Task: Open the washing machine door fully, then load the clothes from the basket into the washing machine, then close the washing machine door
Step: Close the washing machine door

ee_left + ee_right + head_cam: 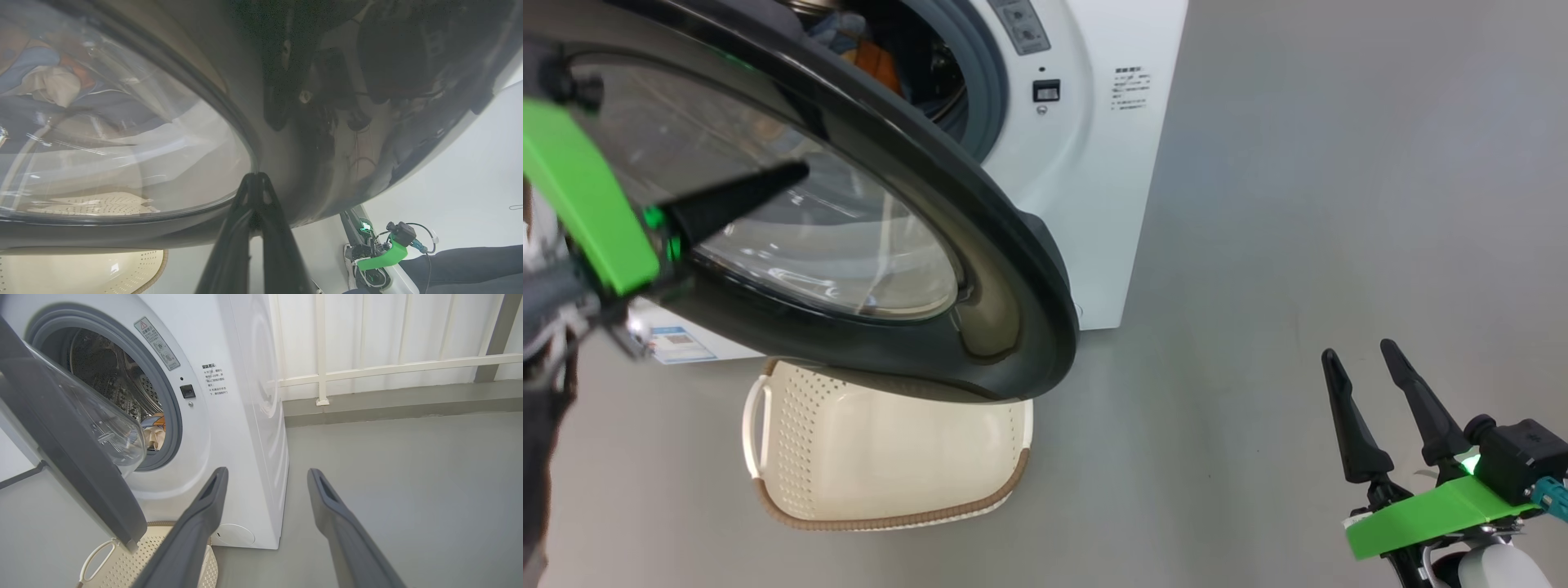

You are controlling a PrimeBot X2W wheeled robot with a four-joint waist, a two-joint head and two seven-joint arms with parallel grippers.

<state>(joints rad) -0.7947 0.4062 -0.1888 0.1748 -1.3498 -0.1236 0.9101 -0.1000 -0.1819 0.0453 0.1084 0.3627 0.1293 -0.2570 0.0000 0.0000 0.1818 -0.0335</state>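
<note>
- The washing machine [1094, 204] stands on the floor with its mouth uncovered, steel drum and grey gasket in sight.
- The washing machine door [1013, 269] hangs part-way swung out over the basket. Closing it is, by my reading, the one step left.
- The basket [882, 465] sits on the floor just in front of the machine, under the door. What shows of its inside looks bare (the door hides its far part), so loading seems done.
- The clothes [157, 433], blue, orange and cream, lie low in the drum.
- The right gripper [1360, 351] is spread wide, holds nothing and is well apart from the machine.
- The left gripper [256, 176] has its fingers pressed together, tips at the door's outer face where glass meets black rim. It probably touches, though the glare makes that hard to confirm.
- The floor [1298, 204] is smooth, plain grey.
- A white panelled wall [388, 335] with a rail runs behind.
</note>
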